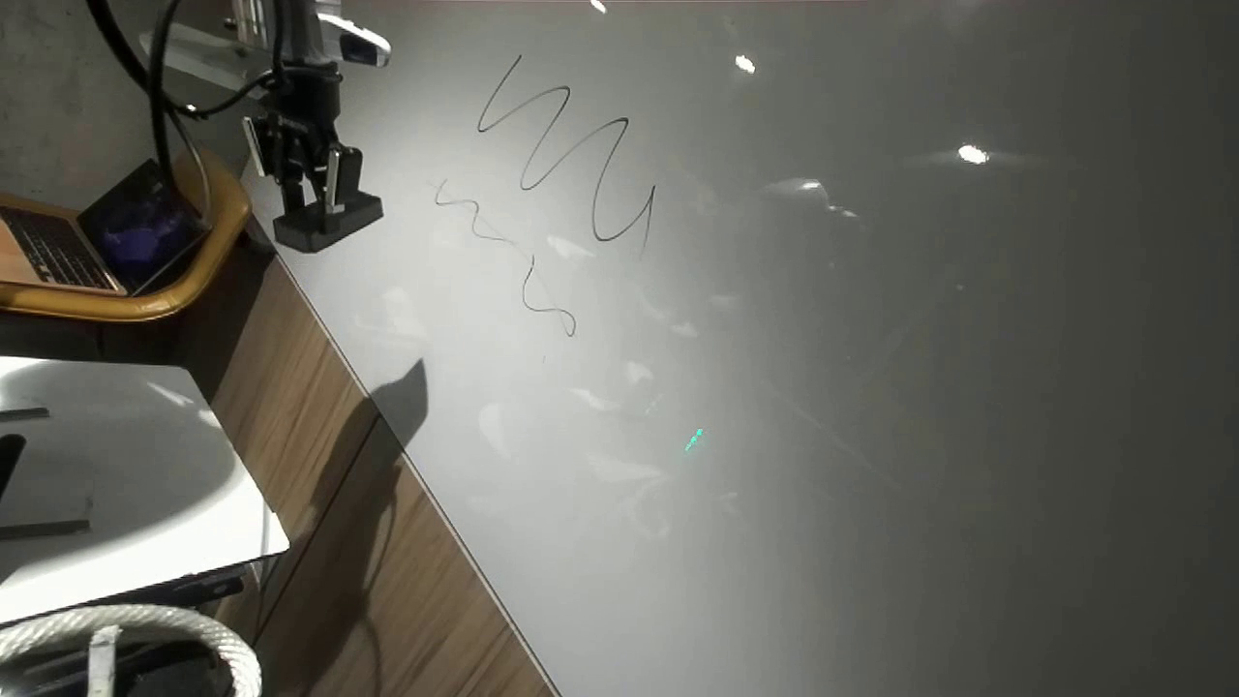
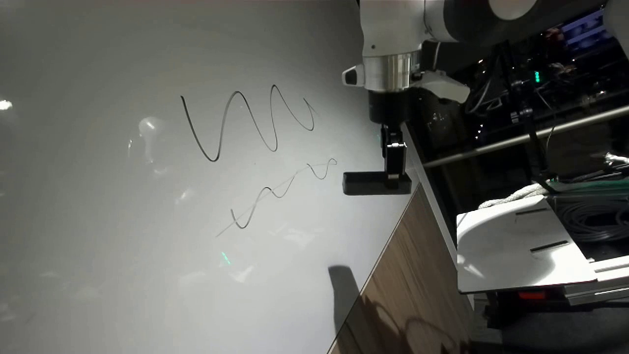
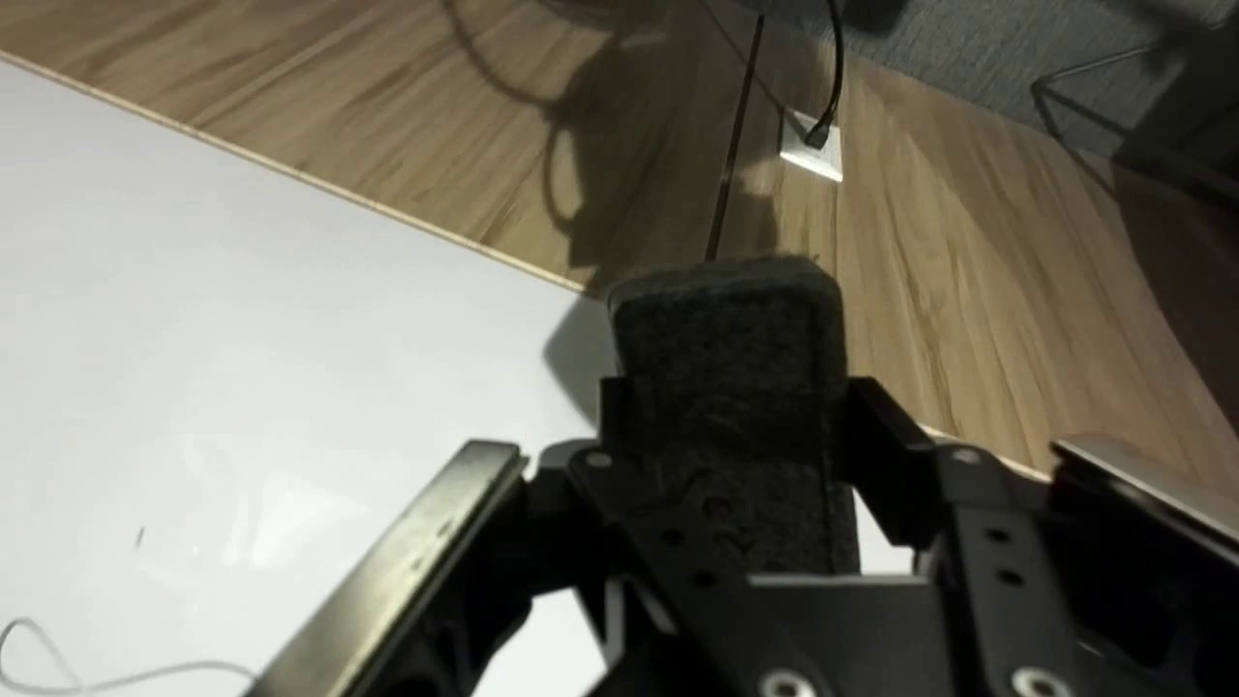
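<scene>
A black felt-like block, much like a board eraser (image 3: 726,339), is clamped between the fingers (image 3: 876,436) of my gripper (image 3: 736,416) in the wrist view. In both exterior views the gripper (image 1: 315,194) hangs near the edge of a glossy white board (image 1: 871,436), the block (image 2: 366,183) at its tip. The block's shadow falls some way off, so it seems apart from the board. Dark wavy pen lines (image 1: 547,106) run across the board beside the gripper. Fainter squiggles (image 2: 253,211) lie below them, with a thin straight streak through them in an exterior view.
Wood panelling (image 1: 300,387) borders the board; a white socket plate (image 3: 811,145) with a plugged cable sits on it. A laptop (image 1: 135,232) rests on a yellow-rimmed seat near the arm. A white tabletop (image 2: 521,246) and a coiled rope (image 1: 194,629) stand close by.
</scene>
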### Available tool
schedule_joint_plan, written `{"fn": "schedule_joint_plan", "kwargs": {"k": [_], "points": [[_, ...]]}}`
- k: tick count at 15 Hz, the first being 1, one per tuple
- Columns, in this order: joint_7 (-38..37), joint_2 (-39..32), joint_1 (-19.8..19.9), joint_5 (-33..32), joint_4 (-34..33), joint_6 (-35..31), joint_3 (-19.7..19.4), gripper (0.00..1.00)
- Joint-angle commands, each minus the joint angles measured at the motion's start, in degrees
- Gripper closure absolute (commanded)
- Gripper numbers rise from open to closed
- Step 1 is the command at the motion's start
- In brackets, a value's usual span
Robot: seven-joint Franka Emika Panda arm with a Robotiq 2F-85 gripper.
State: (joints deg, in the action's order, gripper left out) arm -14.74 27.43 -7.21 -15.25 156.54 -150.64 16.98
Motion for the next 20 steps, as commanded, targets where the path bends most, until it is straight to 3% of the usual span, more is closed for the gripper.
{"fn": "schedule_joint_plan", "kwargs": {"k": [1, 13, 20], "points": [[-1.8, 4.2, 1.6, -1.7, -2.2, 1.1, 3.2, 0.70], [-6.5, -6.1, 10.8, -13.2, -20.5, 3.8, 11.2, 0.70], [-10.6, -10.4, 7.3, -19.2, -30.7, 7.9, 12.5, 0.70]]}}
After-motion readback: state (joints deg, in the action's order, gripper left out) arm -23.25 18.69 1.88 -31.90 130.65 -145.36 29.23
